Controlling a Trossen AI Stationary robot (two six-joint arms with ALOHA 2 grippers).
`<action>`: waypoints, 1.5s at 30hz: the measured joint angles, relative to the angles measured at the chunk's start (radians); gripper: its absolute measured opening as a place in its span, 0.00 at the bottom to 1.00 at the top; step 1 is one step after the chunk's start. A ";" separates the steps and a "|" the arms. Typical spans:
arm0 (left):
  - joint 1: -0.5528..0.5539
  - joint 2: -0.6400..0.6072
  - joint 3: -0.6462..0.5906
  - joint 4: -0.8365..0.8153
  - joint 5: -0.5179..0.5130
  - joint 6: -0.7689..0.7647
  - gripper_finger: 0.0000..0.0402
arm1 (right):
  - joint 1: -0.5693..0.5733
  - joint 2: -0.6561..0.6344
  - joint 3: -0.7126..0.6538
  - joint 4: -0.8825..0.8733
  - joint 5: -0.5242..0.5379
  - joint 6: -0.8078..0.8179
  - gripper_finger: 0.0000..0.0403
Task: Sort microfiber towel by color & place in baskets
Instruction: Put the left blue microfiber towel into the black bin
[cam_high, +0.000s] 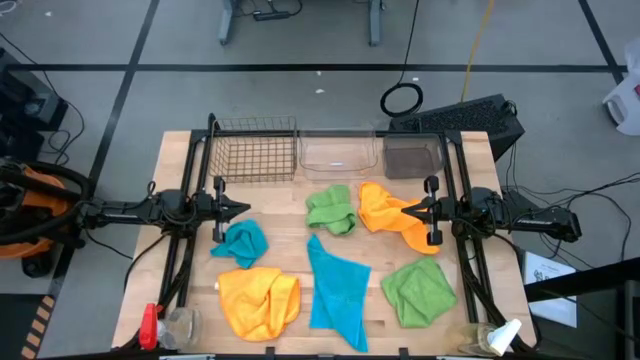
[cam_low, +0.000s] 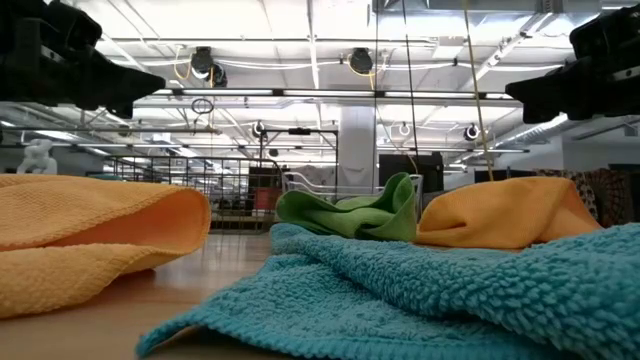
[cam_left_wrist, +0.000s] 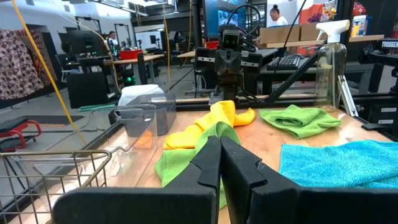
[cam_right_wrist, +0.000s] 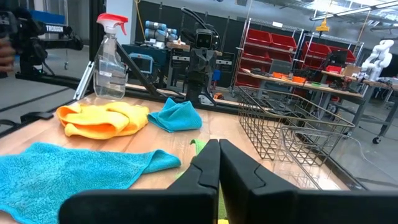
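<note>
Seemingly nothing is sorted yet: the left gripper (cam_high: 243, 209) at nine o'clock and the right gripper (cam_high: 408, 210) at three o'clock hover pinched together and empty, so a first pick, say the crumpled green microfiber towel (cam_high: 331, 210) at centre, calls for opening over it, with the dark wire-mesh basket (cam_high: 254, 150), the clear plastic tub (cam_high: 338, 152) and the dark grey tub (cam_high: 412, 156) waiting bare at twelve o'clock.

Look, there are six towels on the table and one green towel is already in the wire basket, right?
Not quite. The high view shows the wire basket holds nothing; both green towels lie on the table. Six towels is right.

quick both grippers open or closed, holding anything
left gripper: closed, empty, beside the small blue towel.
right gripper: closed, empty, over the orange towel.
</note>
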 joint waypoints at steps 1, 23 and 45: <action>0.000 0.000 0.000 0.000 0.000 0.000 0.03 | 0.000 0.000 0.000 0.000 0.000 0.009 0.00; 0.000 0.000 0.039 -0.002 0.030 -0.058 0.03 | 0.000 0.000 0.000 0.004 -0.001 0.018 0.00; 0.000 0.203 0.515 -0.297 -0.053 -0.004 0.03 | 0.000 0.000 0.000 0.006 -0.001 0.176 0.00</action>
